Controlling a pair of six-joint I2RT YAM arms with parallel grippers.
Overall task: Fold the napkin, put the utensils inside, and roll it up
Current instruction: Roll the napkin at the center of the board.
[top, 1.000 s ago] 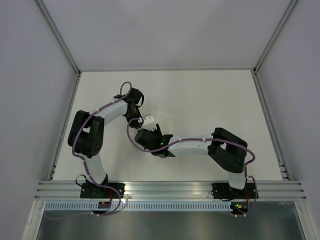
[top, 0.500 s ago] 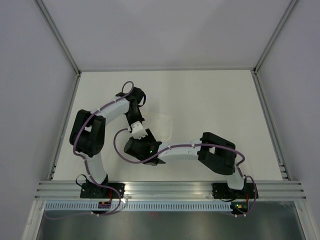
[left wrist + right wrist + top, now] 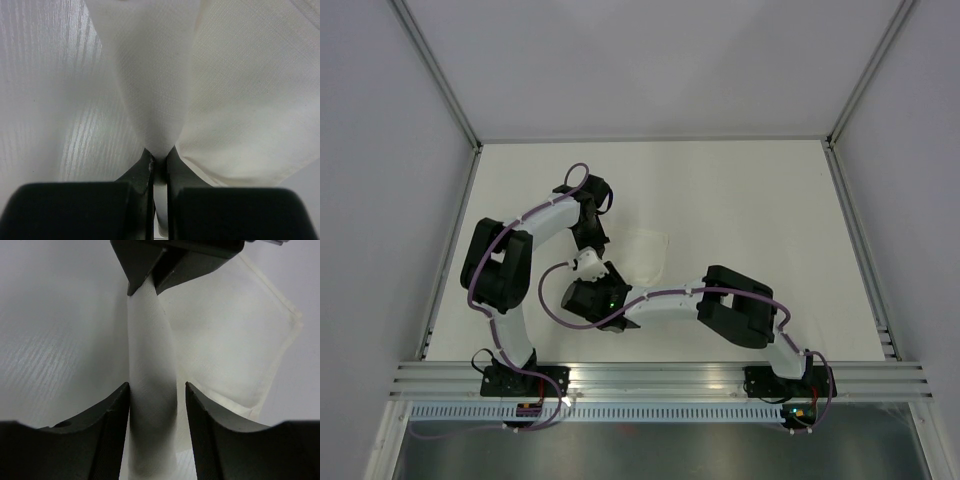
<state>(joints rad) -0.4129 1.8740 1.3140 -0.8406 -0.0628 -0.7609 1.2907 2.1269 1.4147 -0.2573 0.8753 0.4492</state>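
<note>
The napkin (image 3: 646, 250) lies white on the table, one side gathered into a raised fold (image 3: 150, 365). My left gripper (image 3: 159, 152) is shut on the end of that fold, and it also shows at the top of the right wrist view as the left gripper (image 3: 150, 282). Facing it, my right gripper (image 3: 157, 390) stands open astride the same fold. Its left finger (image 3: 117, 405) is against the cloth and its right finger (image 3: 200, 405) is a little off it. From above, the two grippers meet near the napkin's left edge (image 3: 590, 258). The utensils are hidden or out of view.
The flat part of the napkin (image 3: 235, 345) spreads to the right of the fold. Metal frame rails (image 3: 660, 378) run along the near edge, and grey walls (image 3: 380, 200) enclose the table. Both arms crowd the left-centre of the tabletop (image 3: 740, 200).
My right arm has swung left and toward the near edge, bringing its gripper round the napkin's fold, with its jaws a little narrower. The left gripper has held its grip.
</note>
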